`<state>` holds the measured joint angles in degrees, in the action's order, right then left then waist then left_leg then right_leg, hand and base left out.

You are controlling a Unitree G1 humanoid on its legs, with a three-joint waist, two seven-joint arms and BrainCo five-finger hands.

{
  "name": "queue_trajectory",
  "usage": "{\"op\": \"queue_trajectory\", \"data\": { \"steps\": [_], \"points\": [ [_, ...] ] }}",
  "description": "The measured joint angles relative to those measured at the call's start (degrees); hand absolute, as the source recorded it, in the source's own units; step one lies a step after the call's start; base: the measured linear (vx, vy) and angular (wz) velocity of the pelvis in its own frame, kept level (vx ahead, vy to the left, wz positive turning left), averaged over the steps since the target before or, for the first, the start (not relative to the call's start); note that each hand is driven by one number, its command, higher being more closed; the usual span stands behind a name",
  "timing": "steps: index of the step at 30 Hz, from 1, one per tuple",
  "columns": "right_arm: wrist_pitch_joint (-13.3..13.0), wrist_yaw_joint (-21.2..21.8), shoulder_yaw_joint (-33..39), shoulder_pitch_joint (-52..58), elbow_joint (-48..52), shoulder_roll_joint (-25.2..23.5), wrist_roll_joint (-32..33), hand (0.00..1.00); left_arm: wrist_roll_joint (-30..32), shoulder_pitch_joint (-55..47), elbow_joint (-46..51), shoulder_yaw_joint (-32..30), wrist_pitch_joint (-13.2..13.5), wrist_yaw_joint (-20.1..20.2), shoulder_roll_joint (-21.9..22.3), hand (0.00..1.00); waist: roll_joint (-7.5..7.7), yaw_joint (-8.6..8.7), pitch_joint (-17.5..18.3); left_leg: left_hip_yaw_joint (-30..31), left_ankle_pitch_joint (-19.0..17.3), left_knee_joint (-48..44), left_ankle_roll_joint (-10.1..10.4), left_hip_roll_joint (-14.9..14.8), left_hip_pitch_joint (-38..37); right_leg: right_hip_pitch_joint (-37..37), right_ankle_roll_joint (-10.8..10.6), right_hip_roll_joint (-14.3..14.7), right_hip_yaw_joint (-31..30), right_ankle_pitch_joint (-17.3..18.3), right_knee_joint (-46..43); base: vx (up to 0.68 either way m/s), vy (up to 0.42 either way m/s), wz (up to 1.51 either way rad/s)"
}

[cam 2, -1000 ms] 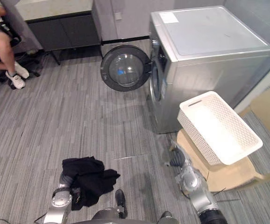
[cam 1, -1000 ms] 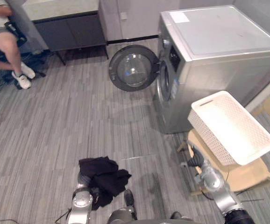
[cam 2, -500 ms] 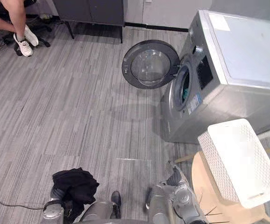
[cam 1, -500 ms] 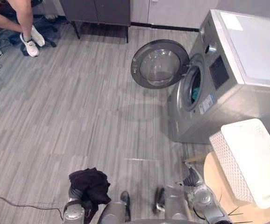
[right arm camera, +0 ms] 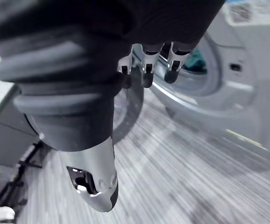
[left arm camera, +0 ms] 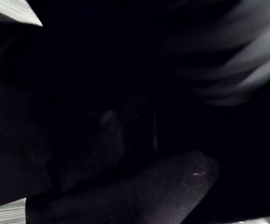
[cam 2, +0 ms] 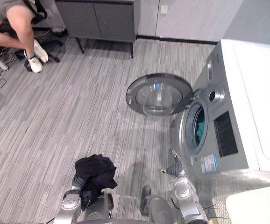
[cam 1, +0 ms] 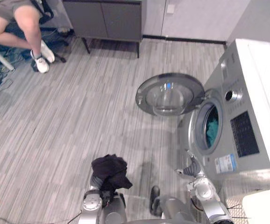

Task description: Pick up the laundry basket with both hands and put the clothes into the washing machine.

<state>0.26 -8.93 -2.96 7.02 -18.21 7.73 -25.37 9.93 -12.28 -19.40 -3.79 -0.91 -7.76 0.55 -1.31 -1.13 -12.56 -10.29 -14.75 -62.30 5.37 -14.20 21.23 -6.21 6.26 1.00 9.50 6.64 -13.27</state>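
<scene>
There's the crumpled black cloth bundle [cam 1: 109,169], soft and folded, heaped over the left hand [cam 2: 77,180] low at the near left. That hand grips it. The right hand [cam 1: 190,169] hangs near the boxy silver metal washing machine [cam 1: 226,140], fingers [right arm camera: 145,58] straight and loose, holding nothing. The machine's round glass-windowed door [cam 1: 170,93] stands wide open, and teal fabric [cam 1: 213,130] shows in the drum. The white plastic laundry basket [cam 2: 256,205] sits at the near right corner.
</scene>
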Motion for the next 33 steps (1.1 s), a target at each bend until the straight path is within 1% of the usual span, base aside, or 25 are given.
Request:
{"op": "queue_trajectory", "data": {
  "steps": [3,4,5,6,7,8,9,10,11,13,14,16,18,20,21,23,24,26,27,28,29,30,31,32,33],
  "points": [
    [0.2,-0.4,0.1,0.0,-0.2,-0.7,0.1,0.00,1.0,-0.1,1.1,0.0,0.2,0.0,0.3,1.00,0.13,-1.59,-0.1,0.7,-0.8,17.6,-0.9,1.3,3.8,3.8,-1.6,-1.0,-5.0,1.4,1.7,0.49,0.170,-0.98],
    [0.2,-1.0,0.2,-0.4,-0.3,-1.3,0.1,0.00,1.0,0.1,1.5,1.0,0.2,0.0,0.2,1.00,0.36,-1.97,-0.3,6.1,0.2,28.1,0.1,4.3,4.4,4.7,-3.5,-2.3,-8.0,2.9,1.7,0.39,0.281,-1.09],
    [0.2,-1.0,0.2,-0.4,-1.0,-1.2,0.0,0.00,1.0,0.0,1.6,1.8,0.2,0.0,0.2,1.00,0.28,-2.84,-0.2,10.0,1.6,34.9,2.3,5.7,3.4,5.0,-4.7,-2.8,-10.1,3.9,1.1,0.38,0.313,-1.21],
    [0.3,-1.0,0.2,-0.1,-1.5,-1.1,0.0,0.00,1.0,-0.2,1.6,2.6,0.2,0.0,0.3,1.00,-0.06,-3.06,0.0,12.6,2.7,38.6,3.3,6.1,2.6,5.1,-5.9,-2.9,-11.4,5.0,0.5,0.37,0.383,-1.13],
    [0.2,-1.0,0.1,-0.1,-2.1,-0.8,-0.1,0.00,1.0,-0.6,1.4,3.6,0.2,0.0,0.5,1.00,-1.19,-2.94,0.6,16.4,4.4,41.3,2.7,6.0,1.8,5.2,-7.5,-2.6,-13.1,7.0,-0.4,0.29,0.362,-1.21],
    [0.2,-1.0,0.2,0.0,-2.8,-0.5,-0.2,0.00,1.0,-1.1,1.2,4.7,0.2,0.0,0.9,1.00,-3.09,-2.91,1.8,17.9,8.7,40.8,3.5,5.1,1.3,5.2,-9.2,-1.9,-15.7,10.0,-2.7,0.43,0.578,-1.47],
    [0.6,-1.1,0.6,0.1,-4.7,-2.4,-0.1,0.00,1.0,-0.2,0.7,5.3,0.2,0.0,0.2,1.00,0.09,-2.96,2.0,14.0,8.6,37.6,1.5,6.5,0.6,4.4,-11.1,-4.4,-18.9,11.8,-5.3,0.36,0.476,-1.28],
    [0.6,-1.0,0.2,0.4,-5.0,-3.4,-0.1,0.00,1.0,-0.2,0.7,5.4,0.2,-0.1,-0.8,1.00,1.71,-2.84,2.5,12.0,7.9,37.4,0.7,7.4,0.3,3.8,-11.7,-6.0,-19.8,11.9,-5.8,0.41,0.508,-1.24],
    [0.5,-1.0,-0.1,0.8,-5.0,-4.6,-0.1,0.00,1.0,0.2,0.7,5.6,0.2,0.0,-2.2,1.00,3.74,-2.80,3.6,7.9,7.0,36.7,-1.2,7.9,-0.2,2.1,-13.2,-8.1,-20.7,11.0,-7.0,0.32,0.361,-1.25],
    [0.6,-1.0,-0.2,0.5,-5.3,-5.5,-0.1,0.00,1.0,0.7,0.7,5.7,0.2,0.0,-3.5,1.00,4.32,-2.81,3.8,1.8,5.6,36.0,-3.3,7.4,-2.7,-0.5,-15.5,-10.1,-19.5,8.3,-10.0,0.29,0.339,-1.46],
    [0.5,-1.0,-0.4,-0.9,-6.1,-5.6,-0.1,0.00,1.0,1.0,0.7,5.7,0.2,0.0,-4.0,1.00,4.28,-2.80,3.8,-2.2,5.2,37.0,-3.9,6.9,-5.1,-3.2,-17.0,-11.5,-16.0,6.8,-13.2,0.19,0.271,-1.61],
    [0.2,-1.0,-0.5,-4.0,-9.1,-5.6,-0.1,0.00,1.2,1.6,0.6,5.9,0.3,-0.1,-5.3,1.00,4.02,-2.61,3.7,-7.5,4.8,39.5,-4.7,6.0,-8.6,-6.6,-15.3,-13.4,-5.5,6.1,-16.8,0.13,0.210,-1.52],
    [0.1,-1.0,-2.0,-7.3,-12.9,-5.2,-0.8,0.00,1.9,2.8,-1.2,5.8,0.9,-0.2,-7.1,1.00,4.31,-2.42,3.8,-13.6,4.6,42.7,-4.9,4.9,-12.1,-8.5,-10.8,-13.2,8.2,3.5,-15.4,0.08,0.098,-1.34],
    [0.0,-1.0,-2.5,-9.6,-15.5,-4.9,-1.8,0.00,2.1,3.5,-3.8,5.4,1.0,-0.1,-7.7,1.00,4.48,-2.61,3.9,-16.7,4.5,43.8,-4.7,4.5,-13.8,-7.9,-8.5,-13.2,16.2,2.6,-11.4,0.07,0.000,-1.30],
    [0.0,-1.0,-2.4,-10.0,-16.1,-4.8,-1.9,0.00,2.1,3.7,-4.5,5.3,1.0,-0.1,-7.8,1.00,4.49,-2.54,3.9,-16.6,4.5,44.0,-4.7,4.6,-14.1,-7.2,-8.0,-12.8,17.3,2.5,-9.7,0.11,-0.104,-1.26],
    [0.0,-1.0,-2.1,-9.8,-16.4,-3.3,-2.0,0.00,2.5,4.3,-6.7,5.4,1.1,0.0,-7.6,1.00,3.36,-0.02,3.3,-16.3,4.4,42.8,-4.5,4.1,-15.2,-4.3,-7.1,-10.8,16.2,2.5,-4.4,0.10,-0.151,-0.60],
    [0.1,-1.0,-2.1,-9.0,-16.4,-2.9,-2.0,0.00,2.8,4.5,-7.0,5.5,1.2,0.1,-7.5,1.00,3.25,0.49,3.2,-16.4,4.3,41.1,-4.4,3.5,-15.1,-3.6,-7.1,-10.4,15.9,2.5,-3.8,0.08,-0.134,-0.42],
    [0.1,-1.0,-2.1,-6.1,-16.3,-1.8,-2.0,0.00,3.6,4.4,-7.0,5.5,1.3,0.1,-6.5,1.00,2.61,0.20,2.8,-14.6,4.6,27.2,-3.7,-0.9,-12.2,-0.6,-6.8,-8.1,14.0,2.8,-2.2,0.08,-0.102,-0.56],
    [0.1,-1.0,-2.1,-5.3,-16.0,-1.2,-1.6,0.00,3.6,4.2,-7.0,5.7,1.3,0.1,-5.9,1.00,1.59,0.16,2.2,-11.6,5.7,20.7,-2.7,-3.1,-10.6,0.9,-6.5,-6.8,13.3,3.3,-2.2,0.09,-0.033,-0.78],
    [0.2,-1.1,-2.1,-4.4,-14.9,-0.7,-0.9,0.00,3.6,3.9,-7.0,6.2,1.3,0.2,-5.3,1.00,0.52,0.09,1.5,-6.4,10.3,12.0,-4.2,-4.1,-7.6,2.2,-6.1,-5.6,10.6,4.3,-2.7,0.09,-0.008,-0.85],
    [0.2,-1.1,-2.1,-4.1,-14.2,-0.8,0.1,0.00,3.6,3.8,-6.9,6.3,1.3,0.1,-5.3,1.00,0.77,-0.01,1.4,-4.6,12.2,9.3,-4.6,-3.9,-5.8,2.4,-5.9,-5.5,9.2,4.5,-2.7,0.12,0.024,-1.09],
    [0.2,-1.4,-2.0,-4.4,-13.3,-1.3,1.3,0.00,3.5,3.9,-6.9,7.5,1.3,0.1,-5.3,1.00,1.16,-0.03,1.0,-0.3,6.4,8.7,-3.4,-1.6,-3.5,2.0,-5.4,-5.3,6.6,4.7,-2.6,0.10,0.027,-0.88],
    [0.2,-1.6,-1.6,-4.5,-12.9,-1.3,1.4,0.00,3.4,4.1,-6.9,8.1,1.3,0.1,-5.3,1.00,0.82,-0.06,0.9,1.7,4.0,10.1,-2.9,-0.4,-3.0,1.9,-5.2,-5.2,5.5,4.8,-2.7,0.13,0.060,-1.10],
    [0.2,-2.2,-1.2,-5.0,-12.8,-1.5,2.1,0.00,3.2,4.3,-6.9,8.8,1.3,0.0,-5.3,1.00,0.90,-0.17,0.5,6.0,0.6,15.3,-2.1,2.8,-3.0,1.8,-5.7,-5.2,3.0,4.6,-2.7,0.13,0.101,-0.94],
    [0.2,-2.3,-1.0,-5.2,-12.7,-1.7,2.4,0.00,3.1,4.3,-6.8,9.2,1.3,0.0,-5.3,1.00,1.11,-0.23,0.3,9.1,-0.5,20.6,-1.6,5.4,-3.4,1.7,-5.8,-5.2,1.1,4.5,-2.8,0.13,0.128,-0.97]
  ]
}}
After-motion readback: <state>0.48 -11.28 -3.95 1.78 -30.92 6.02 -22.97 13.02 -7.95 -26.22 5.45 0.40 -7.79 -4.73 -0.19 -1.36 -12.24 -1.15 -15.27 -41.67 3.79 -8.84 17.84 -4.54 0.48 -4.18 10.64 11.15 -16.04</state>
